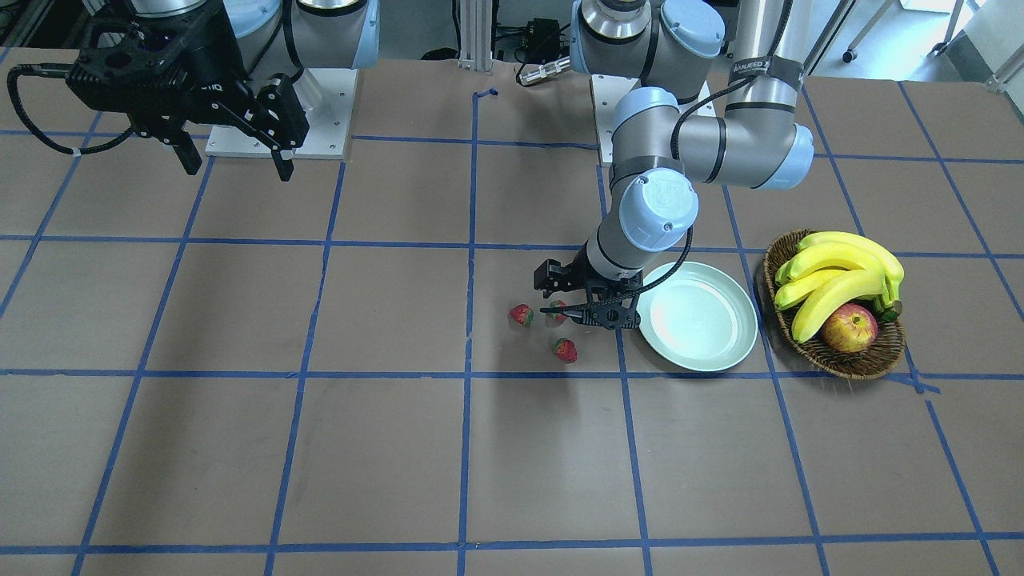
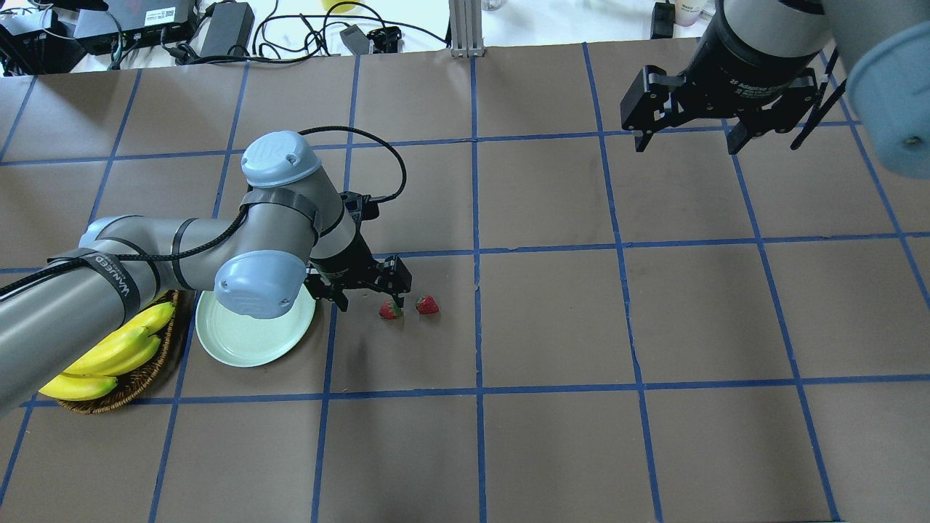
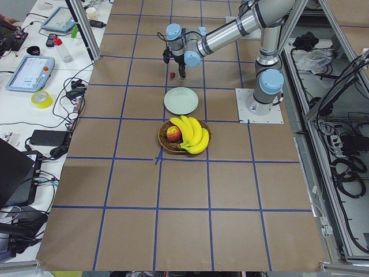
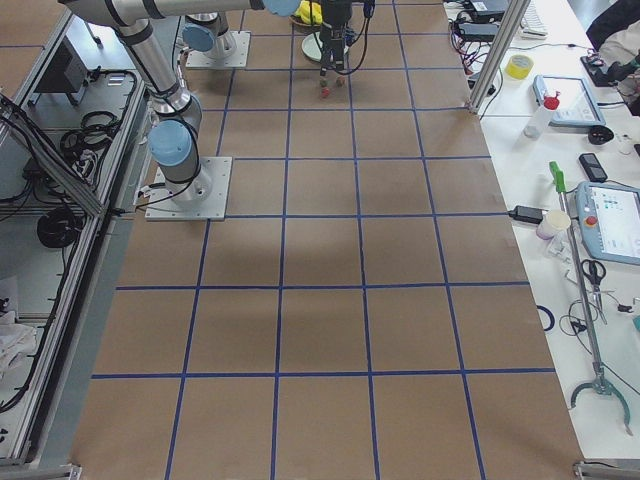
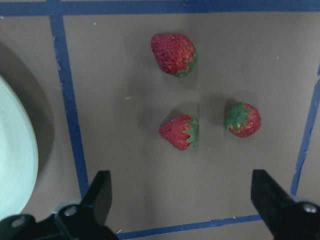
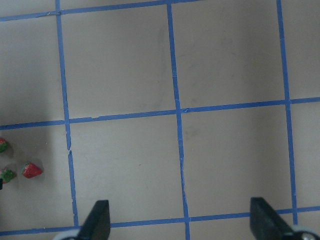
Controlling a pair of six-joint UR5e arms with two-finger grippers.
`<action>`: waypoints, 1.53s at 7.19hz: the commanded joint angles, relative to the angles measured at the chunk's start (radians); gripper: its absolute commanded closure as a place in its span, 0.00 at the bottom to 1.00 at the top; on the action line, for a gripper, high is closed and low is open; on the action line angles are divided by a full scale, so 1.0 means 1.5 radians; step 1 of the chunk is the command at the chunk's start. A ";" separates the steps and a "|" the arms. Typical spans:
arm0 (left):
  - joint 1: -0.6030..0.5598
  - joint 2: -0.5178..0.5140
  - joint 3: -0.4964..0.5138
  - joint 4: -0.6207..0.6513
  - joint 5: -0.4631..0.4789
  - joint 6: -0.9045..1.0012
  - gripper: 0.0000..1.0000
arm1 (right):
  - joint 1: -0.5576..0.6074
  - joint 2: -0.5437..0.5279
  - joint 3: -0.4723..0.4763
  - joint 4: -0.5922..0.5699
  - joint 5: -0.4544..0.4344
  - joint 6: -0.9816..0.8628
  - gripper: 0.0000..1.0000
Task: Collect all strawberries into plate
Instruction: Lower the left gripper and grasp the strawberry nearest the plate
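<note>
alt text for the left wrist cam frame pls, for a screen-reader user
Three strawberries lie apart on the brown table, one at the top and two side by side below it. The left gripper hangs above them, jaws wide open and empty. The pale green plate shows at the left edge.
</note>
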 commanded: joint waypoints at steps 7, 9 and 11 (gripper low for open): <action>-0.001 -0.056 -0.008 0.040 -0.028 0.010 0.11 | 0.001 -0.001 -0.001 0.002 0.001 -0.004 0.00; -0.001 -0.056 -0.006 0.040 -0.032 0.009 0.68 | 0.001 -0.001 -0.001 0.003 0.001 -0.006 0.00; -0.001 -0.056 -0.004 0.040 -0.032 0.008 1.00 | 0.001 -0.001 -0.001 0.003 0.001 -0.006 0.00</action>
